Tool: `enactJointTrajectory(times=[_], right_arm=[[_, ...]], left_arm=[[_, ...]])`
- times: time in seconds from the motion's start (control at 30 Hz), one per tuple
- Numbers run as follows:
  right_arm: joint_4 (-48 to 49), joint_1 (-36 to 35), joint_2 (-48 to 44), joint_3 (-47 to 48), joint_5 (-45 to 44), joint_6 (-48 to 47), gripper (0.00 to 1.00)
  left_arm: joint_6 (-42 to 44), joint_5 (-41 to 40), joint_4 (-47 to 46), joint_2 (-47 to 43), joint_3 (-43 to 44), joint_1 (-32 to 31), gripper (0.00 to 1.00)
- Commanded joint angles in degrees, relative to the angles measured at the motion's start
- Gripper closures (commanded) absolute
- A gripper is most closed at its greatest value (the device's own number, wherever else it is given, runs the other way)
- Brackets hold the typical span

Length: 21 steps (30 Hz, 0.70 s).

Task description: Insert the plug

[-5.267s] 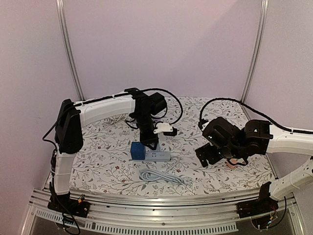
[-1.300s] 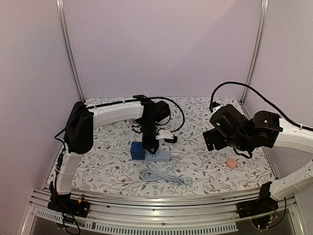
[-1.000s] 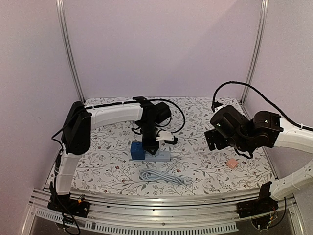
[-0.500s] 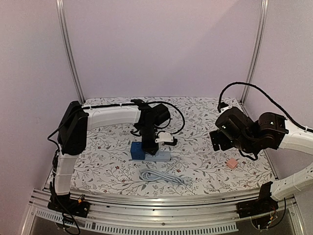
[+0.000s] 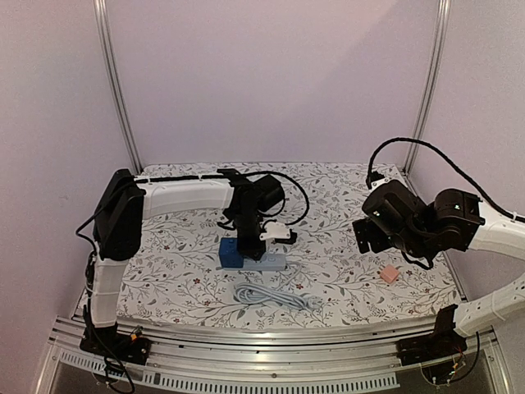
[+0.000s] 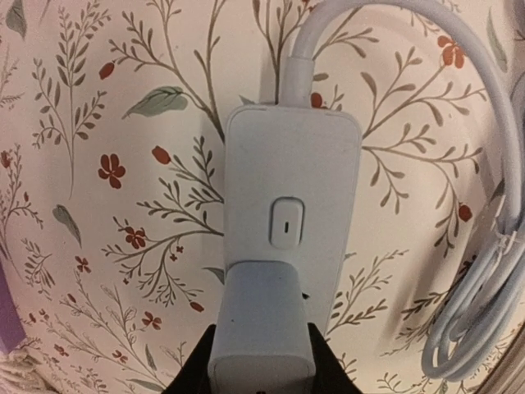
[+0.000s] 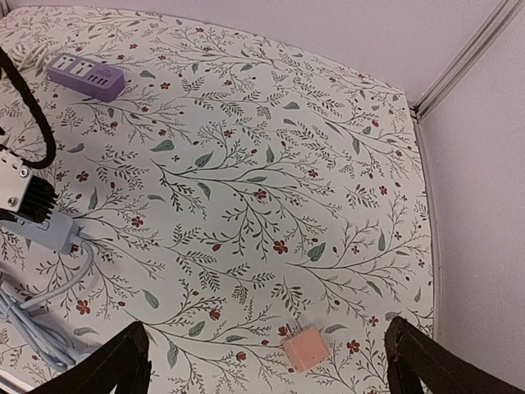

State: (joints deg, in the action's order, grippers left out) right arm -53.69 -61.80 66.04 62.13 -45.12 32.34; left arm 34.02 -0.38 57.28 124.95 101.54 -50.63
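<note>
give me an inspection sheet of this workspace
surface: floral tablecloth, flat
job's things: white plug over the grey power strip, seating unclear
clutter: pink block; blue block at the strip's left end; purple power strip
grippers: left gripper shut on the plug; right gripper open, empty
cables: cord coiled in front of the strip
surroundings: plain walls, metal posts

Both arms were built of smooth white shell links joined by bulky black joint housings, the left arm at the left of the top view and the right arm at its right edge, each rising from a black base. A thin black cable arched off each wrist. The right gripper had two matte black fingers.
</note>
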Motion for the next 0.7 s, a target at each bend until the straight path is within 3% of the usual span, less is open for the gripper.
enactJointTrajectory(times=[0.0, 0.03, 0.07, 0.1, 0.67], right_arm=[[-0.9, 0.3, -1.3, -1.3, -1.3, 0.7, 0.01], [-0.9, 0.3, -1.5, -1.4, -1.4, 0.7, 0.01], [-0.8, 0.4, -1.6, -1.5, -1.5, 0.7, 0.01], [-0.9, 0.4, -1.8, -1.6, -1.6, 0.8, 0.01], [-0.3, 0.3, -4.1, -3.7, -2.6, 1.4, 0.01]], left_arm=[[-1.3, -1.7, -4.5, 4.7, -0.7, 0.8, 0.84], [-1.3, -1.2, -4.4, 4.5, -0.3, 1.0, 0.63], [-1.1, -0.7, -4.4, 4.2, -0.2, 1.0, 0.22], [-1.0, -0.2, -4.4, 4.0, 0.0, 1.1, 0.03], [-0.9, 0.6, -0.7, -1.6, 5.5, 1.8, 0.01]])
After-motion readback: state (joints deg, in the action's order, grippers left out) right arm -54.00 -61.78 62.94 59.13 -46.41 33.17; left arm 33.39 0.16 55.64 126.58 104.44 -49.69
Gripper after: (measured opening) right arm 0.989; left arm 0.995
